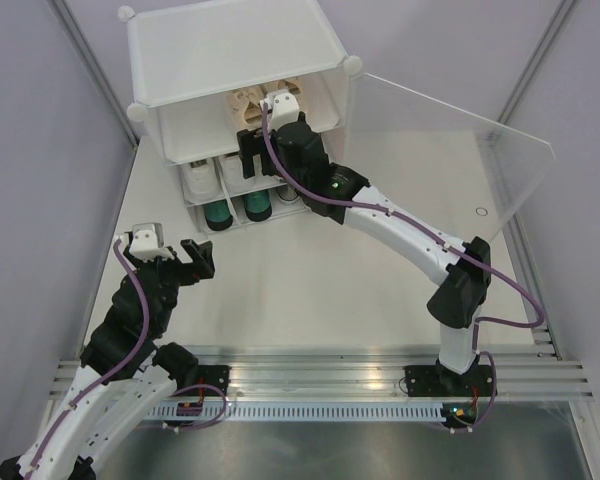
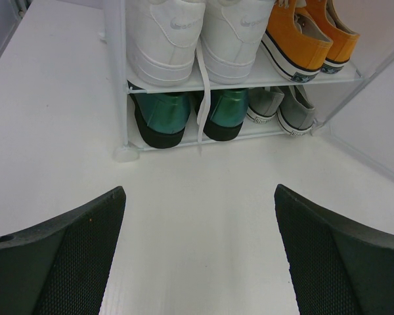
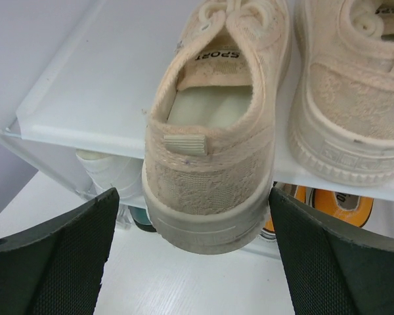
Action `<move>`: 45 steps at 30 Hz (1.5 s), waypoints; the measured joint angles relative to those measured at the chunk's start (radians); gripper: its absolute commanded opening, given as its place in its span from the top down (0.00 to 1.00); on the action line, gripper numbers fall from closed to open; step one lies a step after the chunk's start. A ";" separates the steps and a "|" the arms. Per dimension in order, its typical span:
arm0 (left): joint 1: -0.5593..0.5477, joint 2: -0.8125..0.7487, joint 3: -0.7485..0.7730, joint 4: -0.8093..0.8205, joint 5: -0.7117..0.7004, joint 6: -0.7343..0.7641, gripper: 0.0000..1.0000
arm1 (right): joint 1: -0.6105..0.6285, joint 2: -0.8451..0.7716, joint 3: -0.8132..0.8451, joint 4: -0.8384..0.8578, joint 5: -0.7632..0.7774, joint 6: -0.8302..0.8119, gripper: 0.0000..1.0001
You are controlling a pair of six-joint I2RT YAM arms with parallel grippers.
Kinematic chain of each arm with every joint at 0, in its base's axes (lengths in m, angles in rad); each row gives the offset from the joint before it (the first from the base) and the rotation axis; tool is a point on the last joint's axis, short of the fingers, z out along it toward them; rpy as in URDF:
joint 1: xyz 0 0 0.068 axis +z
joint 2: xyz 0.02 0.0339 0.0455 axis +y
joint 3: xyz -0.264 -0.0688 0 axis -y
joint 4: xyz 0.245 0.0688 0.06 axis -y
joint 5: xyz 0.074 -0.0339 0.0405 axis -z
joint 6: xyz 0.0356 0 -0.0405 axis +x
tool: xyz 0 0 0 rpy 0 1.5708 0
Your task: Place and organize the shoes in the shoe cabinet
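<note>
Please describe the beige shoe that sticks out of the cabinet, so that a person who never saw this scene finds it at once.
Find the tall white shoe cabinet and look at its top shelf, where two beige lace-up shoes stand with heels toward the front. The beige shoe you want is the left one in the right wrist view. Its heel hangs well out over the shelf edge, while its neighbour sits further in.
</note>
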State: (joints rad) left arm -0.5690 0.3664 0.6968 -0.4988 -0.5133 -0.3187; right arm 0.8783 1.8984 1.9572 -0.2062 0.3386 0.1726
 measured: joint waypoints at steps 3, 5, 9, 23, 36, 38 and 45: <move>0.000 0.000 0.000 0.000 0.000 0.000 0.04 | 0.007 -0.001 -0.034 0.014 0.023 0.002 0.05; 0.000 0.000 0.000 0.000 0.000 0.000 0.04 | 0.009 -0.002 -0.037 0.025 0.045 0.003 0.06; 0.000 0.000 0.000 0.000 0.000 0.000 0.04 | 0.010 -0.002 -0.039 0.031 0.061 0.006 0.17; 0.000 0.000 0.000 0.000 0.000 0.000 0.04 | 0.013 0.005 -0.031 0.058 0.101 -0.005 0.77; 0.000 0.000 0.000 0.000 0.001 0.000 0.04 | 0.023 0.143 0.136 0.085 0.188 -0.068 0.79; 0.000 0.000 0.000 0.000 0.002 0.000 0.04 | 0.023 0.155 0.145 0.095 0.197 -0.080 0.79; 0.000 0.000 0.000 0.000 0.008 0.000 0.04 | 0.028 0.173 0.145 0.139 0.219 -0.124 0.79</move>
State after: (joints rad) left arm -0.5690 0.3664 0.6968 -0.4988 -0.5056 -0.3187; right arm 0.9066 2.0716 2.1025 -0.0673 0.5575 0.0486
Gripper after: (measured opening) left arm 0.963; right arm 0.712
